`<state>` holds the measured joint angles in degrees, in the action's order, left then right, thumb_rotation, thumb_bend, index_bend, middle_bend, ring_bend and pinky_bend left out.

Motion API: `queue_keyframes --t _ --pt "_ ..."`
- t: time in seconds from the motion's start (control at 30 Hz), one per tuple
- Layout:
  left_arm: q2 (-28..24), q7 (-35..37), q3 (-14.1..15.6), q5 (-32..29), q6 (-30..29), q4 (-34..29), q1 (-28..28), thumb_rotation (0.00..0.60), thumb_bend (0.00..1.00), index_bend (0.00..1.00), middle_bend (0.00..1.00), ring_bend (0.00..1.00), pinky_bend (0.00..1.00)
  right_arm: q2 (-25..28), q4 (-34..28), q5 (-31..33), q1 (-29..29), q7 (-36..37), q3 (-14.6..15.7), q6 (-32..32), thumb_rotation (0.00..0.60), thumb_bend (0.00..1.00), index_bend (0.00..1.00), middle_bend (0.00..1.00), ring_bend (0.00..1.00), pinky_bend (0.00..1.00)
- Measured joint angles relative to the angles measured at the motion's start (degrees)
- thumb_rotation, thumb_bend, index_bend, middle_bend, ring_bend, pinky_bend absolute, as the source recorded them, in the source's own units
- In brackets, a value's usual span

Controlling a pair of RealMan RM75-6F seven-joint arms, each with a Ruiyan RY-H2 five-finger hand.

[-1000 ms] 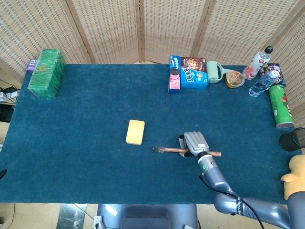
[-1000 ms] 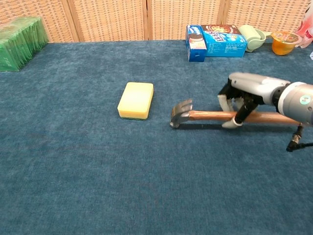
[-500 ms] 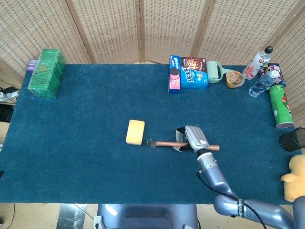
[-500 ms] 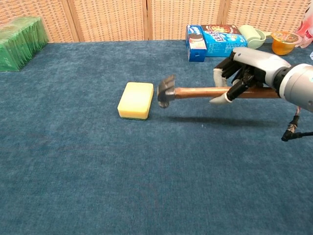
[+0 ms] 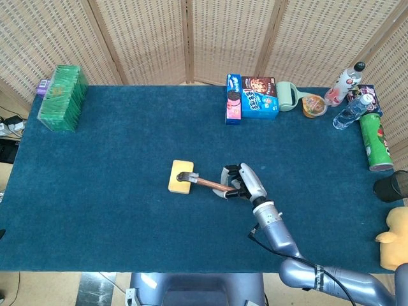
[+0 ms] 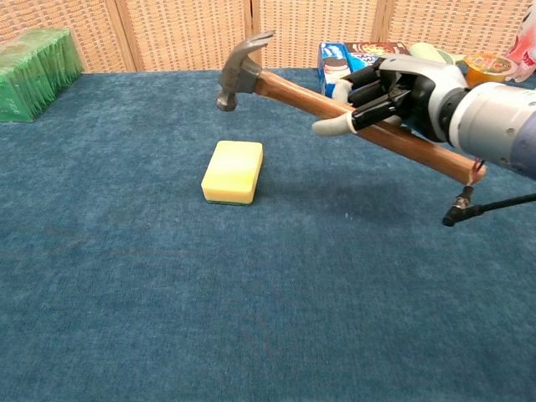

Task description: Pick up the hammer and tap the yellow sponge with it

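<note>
Right hand [image 6: 394, 88] grips the hammer [image 6: 335, 105] around the wooden handle, roughly mid-length, fingers wrapped over the top and thumb showing underneath on the head side. Hammer is raised clear of the table [image 6: 126, 276], handle tilted, steel head [image 6: 243, 60] high and the butt end low past the wrist. In the chest view the head hangs above the yellow sponge [image 6: 234, 171], not touching it; in the head view the head overlaps the sponge's [image 5: 180, 176] near-right part, so it looks lined up over it. The sponge lies flat on the blue cloth, apart from everything else. Left hand is in neither view. Handling judgement: the hammer is stiff and head-heavy, so with a mid-handle hold the head will want to pull the front end down; the wood looks smooth, and a loose wrap could let it twist or slide on the swing. A hold nearer the butt would give more swing, the present one more control, which suits a light tap. The sponge is soft and light, will compress and may skid or hop if struck off-centre; a short downward dip onto its middle should do. Snack boxes [image 6: 368, 71] stand along the far edge, well apart from the work.
</note>
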<state>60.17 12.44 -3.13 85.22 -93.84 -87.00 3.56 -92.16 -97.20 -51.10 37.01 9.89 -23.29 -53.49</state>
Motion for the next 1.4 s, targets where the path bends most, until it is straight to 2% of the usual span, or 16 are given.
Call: queue_keyframes --t 0.2,0.4,0.77,0.93,1.1,1.27,1.4 --pt "-0.2 0.0 0.0 -0.4 0.0 0.2 0.3 0.600 0.18 0.28 0.15 0.06 0.10 -2.7 2.2 3.6 2.7 -0.3 -1.5 0.6 0.600 0.25 0.88 1.00 1.00 1.00" --pt "-0.5 -0.1 -0.1 -1.3 0.5 0.3 0.5 0.600 0.18 0.28 0.15 0.06 0.10 -5.3 6.8 5.2 5.7 -4.2 -1.1 0.9 0.600 0.24 0.89 1.00 1.00 1.00" --pt "-0.9 -0.6 -0.3 -1.9 0.7 -0.4 0.7 0.600 0.18 0.28 0.15 0.06 0.10 -11.1 18.6 13.3 14.8 -23.8 1.9 1.4 0.600 0.26 0.91 1.00 1.00 1.00" --pt "-1.0 -0.9 -0.5 -2.2 0.9 -0.5 0.6 0.600 0.18 0.28 0.15 0.06 0.10 -11.2 20.1 20.3 18.0 -31.8 2.6 2.9 0.600 0.26 0.91 1.00 1.00 1.00" --pt "-0.6 -1.1 -0.5 -1.6 1.9 -0.6 -0.3 0.600 0.18 0.29 0.15 0.06 0.10 -8.0 14.2 24.1 17.8 -29.1 -0.2 5.5 0.600 0.26 0.91 1.00 1.00 1.00" --pt "-0.3 -1.7 -0.5 -1.3 2.4 -0.8 -0.7 0.600 0.18 0.28 0.15 0.06 0.10 -3.2 7.7 26.7 15.2 -19.6 -4.6 11.2 0.600 0.26 0.91 1.00 1.00 1.00" --pt "-0.2 -2.1 -0.4 -1.3 2.5 -0.9 -0.7 0.600 0.18 0.28 0.15 0.06 0.10 -0.2 5.5 26.0 12.9 -12.9 -6.4 15.5 0.600 0.26 0.91 1.00 1.00 1.00"
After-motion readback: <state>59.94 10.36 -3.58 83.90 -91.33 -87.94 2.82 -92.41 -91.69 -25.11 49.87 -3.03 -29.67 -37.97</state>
